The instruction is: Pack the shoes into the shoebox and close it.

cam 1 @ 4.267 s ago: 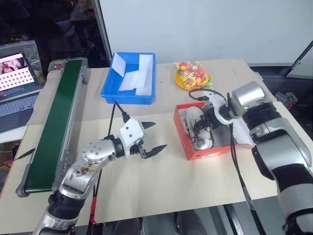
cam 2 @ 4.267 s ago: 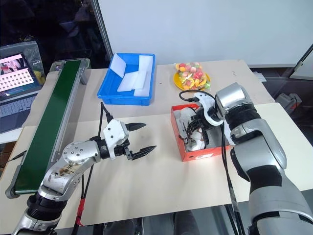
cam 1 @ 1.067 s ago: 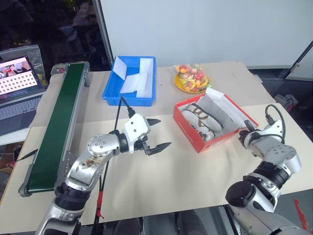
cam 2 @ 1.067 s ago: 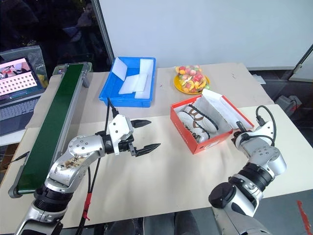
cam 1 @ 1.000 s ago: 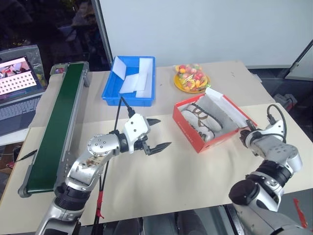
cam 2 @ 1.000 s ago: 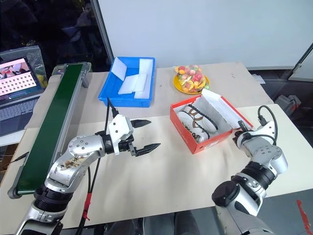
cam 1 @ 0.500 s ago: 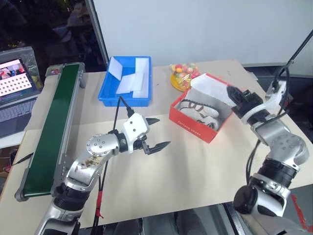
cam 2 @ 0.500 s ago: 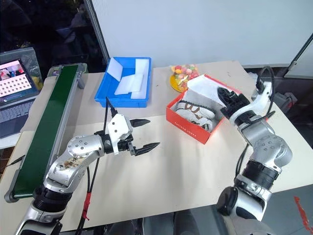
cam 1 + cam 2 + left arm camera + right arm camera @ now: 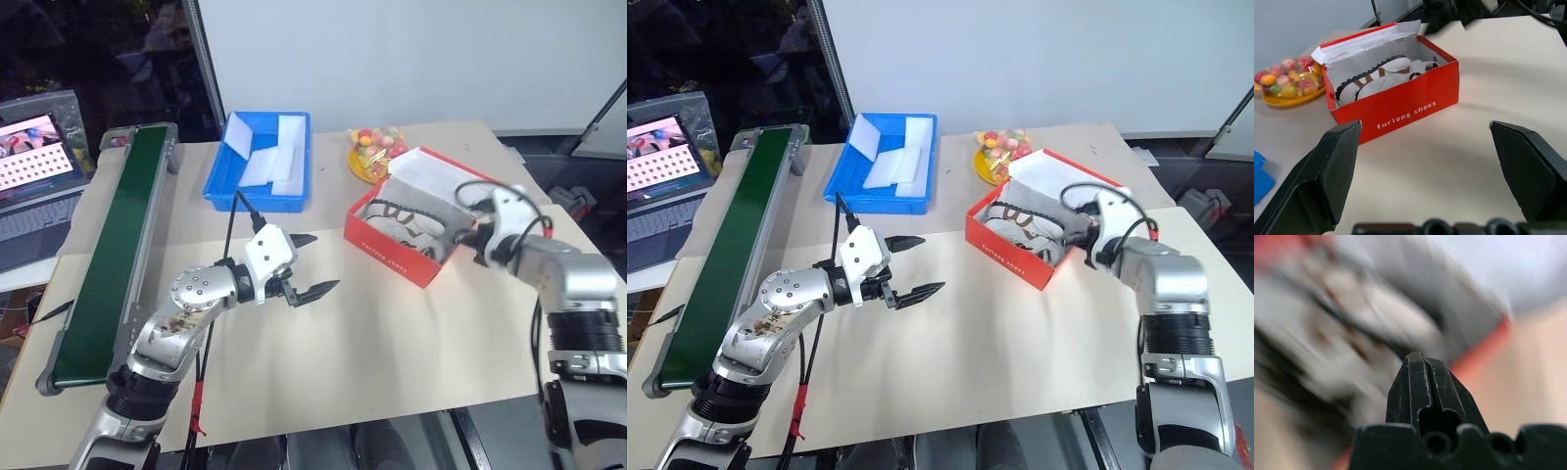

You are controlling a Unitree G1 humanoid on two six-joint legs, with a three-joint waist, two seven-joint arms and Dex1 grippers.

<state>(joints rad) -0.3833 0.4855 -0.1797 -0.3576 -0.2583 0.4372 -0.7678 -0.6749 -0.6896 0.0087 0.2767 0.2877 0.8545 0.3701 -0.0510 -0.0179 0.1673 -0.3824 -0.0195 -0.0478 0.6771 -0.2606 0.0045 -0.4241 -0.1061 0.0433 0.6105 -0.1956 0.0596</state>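
Observation:
The red shoebox (image 9: 394, 254) stands open right of the table's centre, its white-lined lid (image 9: 429, 176) tilted up along the far side. Both white shoes (image 9: 409, 223) with dark laces lie inside; the left wrist view also shows the shoebox (image 9: 1400, 107) and the shoes (image 9: 1385, 78). My right gripper (image 9: 1075, 231) is shut, empty, at the box's right end by the rim; the right wrist view shows its fingers (image 9: 1422, 382) pressed together. My left gripper (image 9: 320, 263) hovers open and empty over the table, left of the box and pointing at it.
A blue bin (image 9: 221, 180) with white foam pieces sits at the back. A long green conveyor (image 9: 108, 255) runs along the left side, a laptop (image 9: 34, 166) beyond it. A yellow plate of fruit (image 9: 376, 148) stands just behind the shoebox.
My right arm swung out of the shoebox, up behind the lid, and down to the box's right end. The box has turned and its lid stands higher. The left arm kept still.

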